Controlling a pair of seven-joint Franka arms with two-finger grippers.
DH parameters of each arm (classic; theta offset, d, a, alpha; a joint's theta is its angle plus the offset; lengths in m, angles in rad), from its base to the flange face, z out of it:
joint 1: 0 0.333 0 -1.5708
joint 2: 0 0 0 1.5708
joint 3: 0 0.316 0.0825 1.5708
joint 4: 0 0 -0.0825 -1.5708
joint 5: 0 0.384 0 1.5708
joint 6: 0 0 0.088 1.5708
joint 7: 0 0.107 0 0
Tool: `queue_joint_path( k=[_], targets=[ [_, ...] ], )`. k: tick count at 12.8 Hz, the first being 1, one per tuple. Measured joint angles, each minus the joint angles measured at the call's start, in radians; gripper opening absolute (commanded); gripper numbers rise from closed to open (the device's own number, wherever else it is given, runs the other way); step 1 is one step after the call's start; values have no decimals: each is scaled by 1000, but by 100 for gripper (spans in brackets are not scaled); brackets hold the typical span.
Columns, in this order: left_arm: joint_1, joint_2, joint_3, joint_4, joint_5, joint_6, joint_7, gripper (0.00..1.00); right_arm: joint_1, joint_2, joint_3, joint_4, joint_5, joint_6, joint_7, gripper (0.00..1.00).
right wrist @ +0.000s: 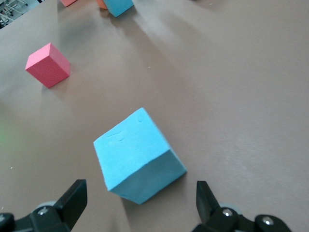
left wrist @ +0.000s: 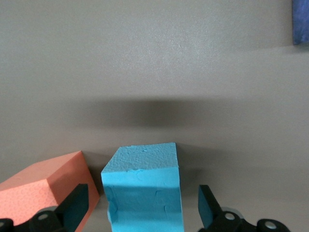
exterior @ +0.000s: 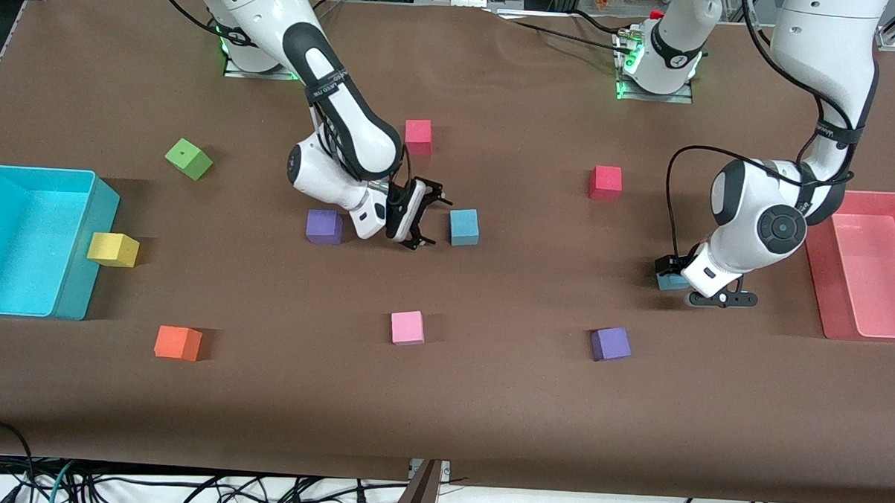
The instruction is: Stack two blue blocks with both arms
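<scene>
Tabletop [exterior: 487, 402] brown. Two blocks [exterior: 464, 227] [left wrist: 143, 191] sky-blue. Others: purple cubes [exterior: 324, 226], red cube [exterior: 605, 182], pink cube [exterior: 407, 327], orange cube [exterior: 178, 342], yellow cube [exterior: 112, 249], green cube [exterior: 188, 158]. Bins: cyan bin [exterior: 16, 240], pink bin [exterior: 871, 266]. Arms [exterior: 348, 121] white, black fingers [exterior: 429, 193].

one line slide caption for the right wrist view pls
Right gripper, jaws open, lined up on a blue block resting on the brown table.

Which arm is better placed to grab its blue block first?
Left, probably. The left tool is open with its sky-blue foam cube already between the fingers; the right tool is open beside its sky-blue foam cube.
</scene>
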Motion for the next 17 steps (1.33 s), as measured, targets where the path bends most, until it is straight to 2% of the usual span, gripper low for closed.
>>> queue_joint_path(
  k=[5,6,7,8,9,10,11,12,14,17],
  targets=[
    [-1,38,4,0,0,34,-5,100,8,15,9,-2,8,7,-107,100],
    [-1,38,4,0,0,35,-6,99,8,22,9,-2,9,7,-121,100],
    [-1,38,4,0,0,35,-7,93,8,26,9,-2,9,7,-129,100],
    [-1,39,4,0,0,35,-8,78,8,27,10,-3,9,7,-132,100],
    [-1,39,5,0,0,35,-9,59,8,27,10,-5,9,7,-134,100],
    [-1,40,5,-1,0,35,-11,35,8,27,11,-8,9,7,-137,100],
    [-1,42,6,-1,0,35,-13,19,8,27,11,-10,9,7,-144,100],
    [-1,43,6,-1,0,35,-13,10,8,27,12,-13,12,7,-154,100],
    [-4,41,6,-1,0,34,-8,0,9,29,14,-15,50,7,-184,100],
    [-4,22,6,4,0,0,52,0,9,30,15,-15,84,7,-218,100]
  ],
)
